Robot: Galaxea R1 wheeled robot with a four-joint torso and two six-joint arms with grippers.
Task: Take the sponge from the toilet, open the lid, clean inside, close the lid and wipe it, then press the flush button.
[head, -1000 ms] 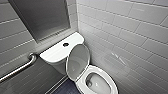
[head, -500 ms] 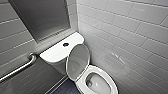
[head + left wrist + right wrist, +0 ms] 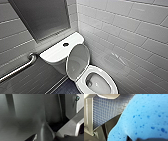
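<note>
The white toilet [image 3: 82, 83] stands in the corner with its oval bowl uncovered. Its lid [image 3: 77, 61] is raised and leans back against the tank [image 3: 56, 52]. A round flush button [image 3: 65, 44] sits in the tank's flat top. In the right wrist view the bright blue sponge [image 3: 144, 119] looms very close, speckled with darker pores, and my right gripper [image 3: 137, 139] is shut on it. Behind the sponge lie small square floor tiles [image 3: 105, 110] and a white edge of the toilet [image 3: 109, 95]. My left gripper stands open with nothing in it.
A metal grab bar [image 3: 20, 67] runs along the tiled wall left of the tank. A grey panel [image 3: 42, 17] hangs above the tank. White wall tiles [image 3: 130, 37] close in on the toilet's right side. Dark floor [image 3: 63, 88] shows beside the bowl.
</note>
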